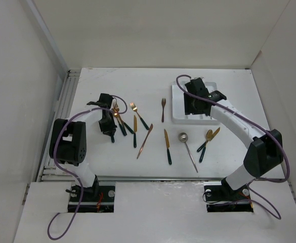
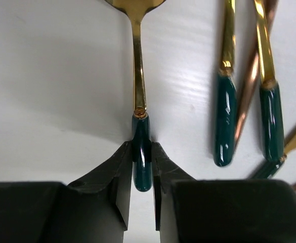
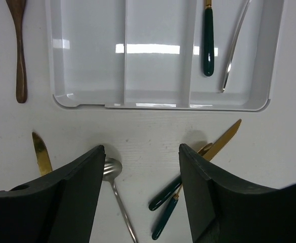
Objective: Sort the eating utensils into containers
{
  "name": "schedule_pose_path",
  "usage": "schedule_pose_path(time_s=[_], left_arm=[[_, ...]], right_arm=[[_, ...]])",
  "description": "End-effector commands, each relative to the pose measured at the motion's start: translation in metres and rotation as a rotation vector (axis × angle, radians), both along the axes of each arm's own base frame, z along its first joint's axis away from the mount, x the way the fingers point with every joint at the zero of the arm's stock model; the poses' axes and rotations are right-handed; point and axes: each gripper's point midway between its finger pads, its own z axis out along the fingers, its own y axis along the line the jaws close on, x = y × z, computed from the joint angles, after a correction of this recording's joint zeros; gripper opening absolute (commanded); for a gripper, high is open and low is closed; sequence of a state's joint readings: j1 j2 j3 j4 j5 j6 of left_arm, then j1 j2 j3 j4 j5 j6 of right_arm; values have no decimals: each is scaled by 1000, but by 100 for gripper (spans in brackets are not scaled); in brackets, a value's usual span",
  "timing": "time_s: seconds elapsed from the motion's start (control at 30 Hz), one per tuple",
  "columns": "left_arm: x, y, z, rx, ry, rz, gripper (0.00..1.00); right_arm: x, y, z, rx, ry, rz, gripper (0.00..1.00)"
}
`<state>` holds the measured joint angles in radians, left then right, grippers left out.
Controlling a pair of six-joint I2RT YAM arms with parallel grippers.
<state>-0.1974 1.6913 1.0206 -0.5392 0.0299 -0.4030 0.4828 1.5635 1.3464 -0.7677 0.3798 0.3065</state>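
Note:
My left gripper (image 2: 141,154) is shut on the dark green handle of a gold spoon (image 2: 138,76), low over the table; in the top view it (image 1: 109,121) is at the left cluster. Other green-handled utensils (image 2: 224,121) lie just to its right. My right gripper (image 3: 141,149) is open and empty, hovering over the white three-compartment tray (image 3: 158,100). The tray's right compartment holds a green-handled utensil (image 3: 208,43) and a silver one (image 3: 234,48). The other two compartments show nothing. In the top view my right arm covers most of the tray (image 1: 177,109).
A silver spoon (image 1: 187,148), a gold knife (image 1: 167,146), a copper knife (image 1: 145,140), a copper fork (image 1: 163,109) and a gold knife-and-spoon pair (image 1: 207,139) lie mid-table. A fork (image 1: 139,115) and a knife (image 1: 135,130) lie near the left cluster. White walls surround the table.

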Motion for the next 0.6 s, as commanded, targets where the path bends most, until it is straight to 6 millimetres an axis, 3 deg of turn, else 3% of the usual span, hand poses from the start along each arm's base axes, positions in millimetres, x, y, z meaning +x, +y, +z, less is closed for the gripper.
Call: schedule_pose_path(time_s=[0.0,0.2,0.3,0.33,0.4,0.43,0.47,0.53,0.57], left_arm=[[33,30,28,114,-92,2,0],[95,33,121,156,-383,-66,0],[133,-11,179,53,-609,-230,0],[144,-26,183,14,-642,-273,0],[168,-75,225,-114,-778,-346,0],[174,-94,234,-161,-803,-372,0],[182,-129,246,-244,-827,-437,0],[188,-167,258,-336,-858,-458,0],[193,-184,248,-366,-841,-465,0]], right_arm=[[23,-1,41,61,-150,-47,65],[59,-3,79,108,-268,-112,65],[73,-20,93,153,-315,-171,65],[78,-23,97,180,-334,-192,65],[86,-37,99,223,-343,-228,65],[88,-42,98,241,-342,-244,65],[89,-47,98,245,-340,-254,64],[91,-60,98,247,-345,-289,64],[89,-60,96,243,-335,-289,63]])
